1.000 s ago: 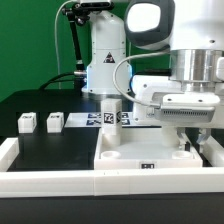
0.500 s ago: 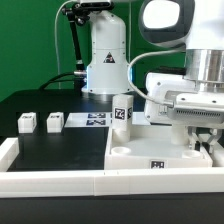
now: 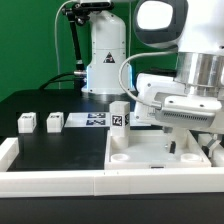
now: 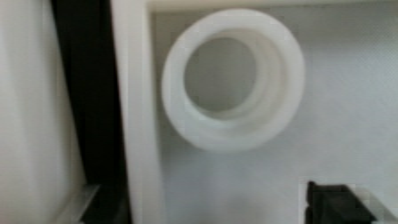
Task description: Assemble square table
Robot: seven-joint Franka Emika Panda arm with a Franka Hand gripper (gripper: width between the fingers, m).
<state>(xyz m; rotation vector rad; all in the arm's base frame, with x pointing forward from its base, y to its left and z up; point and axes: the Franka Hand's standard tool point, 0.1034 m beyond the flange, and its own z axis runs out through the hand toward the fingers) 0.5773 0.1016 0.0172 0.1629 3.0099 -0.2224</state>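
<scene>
Since half a sec. ago the gripper [image 3: 190, 140] has hardly moved, and the upright leg [image 3: 119, 118] shows lower in the picture; vs. one sec. ago the table top [image 3: 150, 150] lies more to the exterior view's right. Both loose legs [image 3: 27, 122], [image 3: 54, 122] kept their place.

Exterior view, from its left: the border rail [image 3: 60, 181] runs along the near edge of the black table [image 3: 60, 145]. The loose legs stand side by side on the black surface, a small gap btw. them, well apart from the table top. Next is the marker board [image 3: 92, 119], flat, w/ black tags, in front of the white robot base [image 3: 105, 60]. The upright leg, w/ a tag on its front face, stands at the far left corner of the table top — if it is on the top or just behind the rim, I cannot tell. A corner socket [image 3: 119, 155] shows as a round ring near the near left corner. The table top lies flat, just behind the border rail. The gripper hangs close over the right part of the top.

Wrist view: a socket ring [image 4: 231, 95] fills the middle, w/ a strip of black table beside the top's rim. Two dark fingertips sit at the picture's edge — the jaws stand apart, nothing pinched.
</scene>
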